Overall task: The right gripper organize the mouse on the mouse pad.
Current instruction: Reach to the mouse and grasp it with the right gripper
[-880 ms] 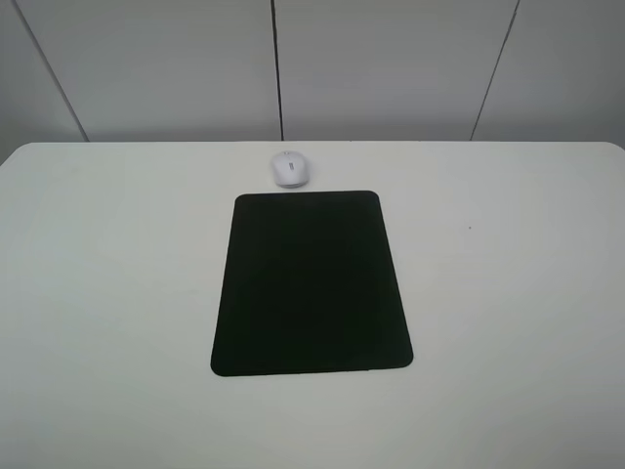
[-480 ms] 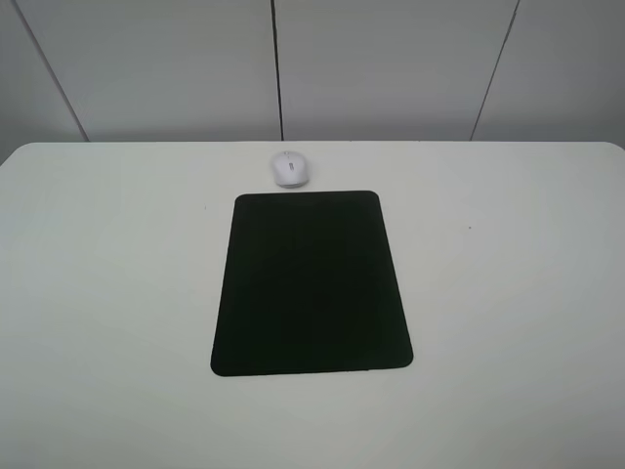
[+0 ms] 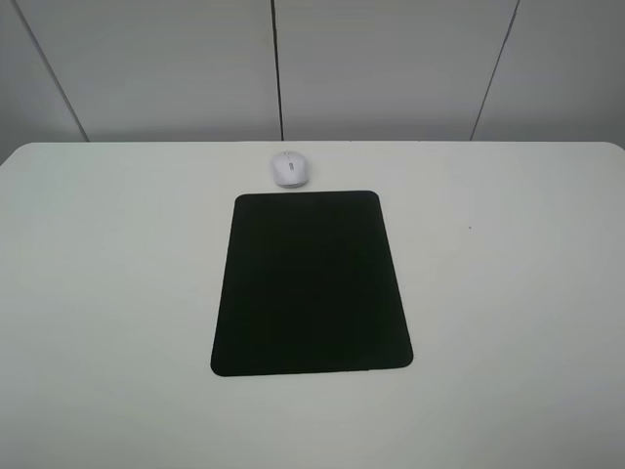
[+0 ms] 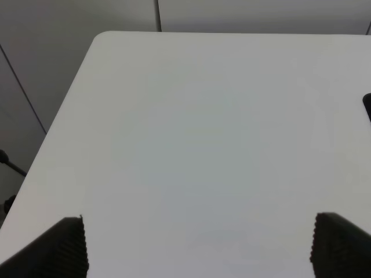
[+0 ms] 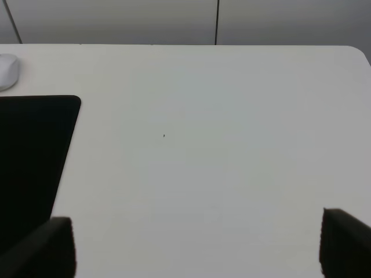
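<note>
The white mouse (image 3: 291,169) lies on the white table just beyond the far edge of the black mouse pad (image 3: 311,282), off the pad. The right wrist view shows the mouse (image 5: 7,70) and a part of the pad (image 5: 32,156) at one side. My right gripper (image 5: 197,246) is open, its two fingertips (image 5: 55,243) wide apart above bare table, well away from the mouse. My left gripper (image 4: 197,246) is open too, over bare table, with a sliver of the pad (image 4: 367,107) at the edge. Neither gripper shows in the exterior high view.
The white table (image 3: 508,293) has rounded corners and ends at a grey panelled wall (image 3: 391,68) at the back. A tiny dark speck (image 3: 470,228) lies right of the pad.
A small dark speck left of the pad showed half a second ago and is gone now. The mouse and the pad have not moved.
</note>
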### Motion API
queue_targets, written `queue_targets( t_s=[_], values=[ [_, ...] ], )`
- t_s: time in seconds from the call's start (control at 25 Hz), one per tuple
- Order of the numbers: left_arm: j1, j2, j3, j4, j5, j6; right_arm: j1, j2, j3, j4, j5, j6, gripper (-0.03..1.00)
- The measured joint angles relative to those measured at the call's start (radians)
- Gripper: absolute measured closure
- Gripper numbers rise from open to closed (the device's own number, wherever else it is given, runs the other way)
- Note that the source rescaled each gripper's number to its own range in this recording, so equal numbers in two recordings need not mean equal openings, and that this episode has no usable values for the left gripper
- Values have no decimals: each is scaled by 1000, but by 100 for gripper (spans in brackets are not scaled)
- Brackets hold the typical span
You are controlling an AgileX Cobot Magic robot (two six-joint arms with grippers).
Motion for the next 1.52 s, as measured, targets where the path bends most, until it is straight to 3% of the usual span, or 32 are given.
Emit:
queue_targets(
  t_s=[1.52],
  values=[
    [0,0,0,0,0,0,0,7,0,-3,0,4,-3]
  ],
)
